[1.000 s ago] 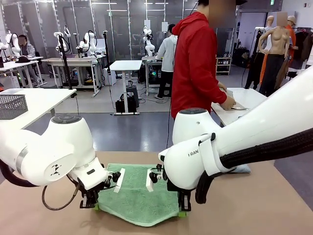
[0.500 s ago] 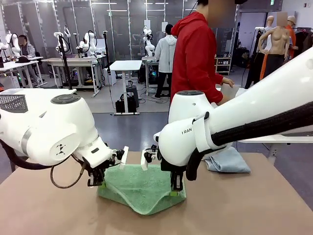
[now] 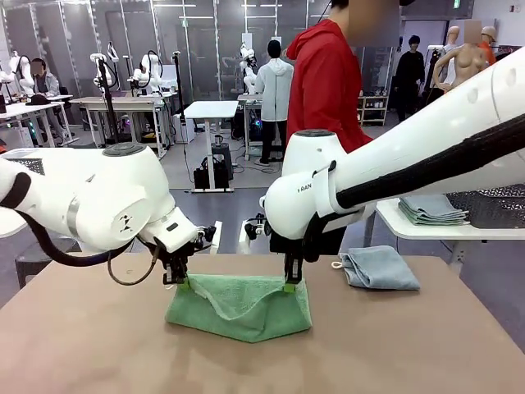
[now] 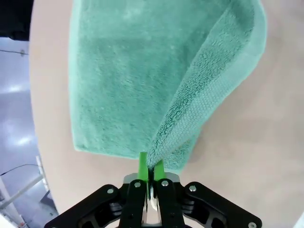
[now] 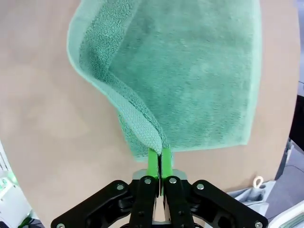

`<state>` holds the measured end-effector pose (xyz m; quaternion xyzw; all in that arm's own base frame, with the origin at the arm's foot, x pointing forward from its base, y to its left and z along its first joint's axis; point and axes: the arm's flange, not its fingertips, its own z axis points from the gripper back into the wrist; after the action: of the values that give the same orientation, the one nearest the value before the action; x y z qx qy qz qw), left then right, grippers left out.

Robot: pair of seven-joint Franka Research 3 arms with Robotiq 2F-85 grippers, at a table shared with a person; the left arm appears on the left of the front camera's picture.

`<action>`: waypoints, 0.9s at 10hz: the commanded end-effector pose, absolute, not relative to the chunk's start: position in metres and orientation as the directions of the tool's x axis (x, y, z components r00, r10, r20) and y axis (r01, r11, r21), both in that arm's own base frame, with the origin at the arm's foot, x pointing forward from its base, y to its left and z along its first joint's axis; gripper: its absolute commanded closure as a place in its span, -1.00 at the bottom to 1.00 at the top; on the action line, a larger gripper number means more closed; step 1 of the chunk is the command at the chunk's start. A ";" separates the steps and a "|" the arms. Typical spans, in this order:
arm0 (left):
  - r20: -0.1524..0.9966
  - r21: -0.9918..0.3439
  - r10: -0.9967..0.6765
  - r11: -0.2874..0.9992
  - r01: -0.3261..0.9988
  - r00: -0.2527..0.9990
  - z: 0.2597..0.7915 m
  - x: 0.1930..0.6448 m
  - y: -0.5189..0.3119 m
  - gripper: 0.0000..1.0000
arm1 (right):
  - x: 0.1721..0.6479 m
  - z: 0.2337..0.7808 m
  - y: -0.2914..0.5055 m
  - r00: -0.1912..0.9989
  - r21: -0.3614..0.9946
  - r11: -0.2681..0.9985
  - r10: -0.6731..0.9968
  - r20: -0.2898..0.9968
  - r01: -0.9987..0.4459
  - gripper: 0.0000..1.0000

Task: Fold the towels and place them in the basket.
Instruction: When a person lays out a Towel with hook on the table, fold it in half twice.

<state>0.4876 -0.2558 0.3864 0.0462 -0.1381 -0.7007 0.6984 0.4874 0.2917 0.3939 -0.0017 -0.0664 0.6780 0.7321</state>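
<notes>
Front view: left jaws and right jaws are both clamped shut, each pinching one upper corner of the green towel. Its raised edge sags between them, and the lower part rests doubled on the brown worktop.

Wrist views: green pads are pressed together on terry cloth.

Grey-blue towel lies crumpled to the right on the worktop, apart from the green one. Mesh basket sits on a white side table, beside stacked folded cloths. Person in a red top stands at the far side.
</notes>
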 end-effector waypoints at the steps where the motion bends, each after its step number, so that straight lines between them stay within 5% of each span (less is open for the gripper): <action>1: 0.156 0.260 -0.988 0.033 0.965 -0.008 0.391 0.514 -0.259 0.89 | 0.512 0.398 0.293 0.118 -0.094 0.123 0.991 0.062 -0.988 0.94; 9: 0.124 0.205 -0.983 0.156 0.966 0.132 0.378 0.575 -0.252 0.89 | 0.592 0.386 0.276 0.207 -0.074 0.210 0.977 0.050 -0.975 0.94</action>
<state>0.5660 -0.2452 0.3771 0.0381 -0.1339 -0.6571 0.7408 0.5803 0.2727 0.3863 -0.0046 -0.0544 0.6430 0.7639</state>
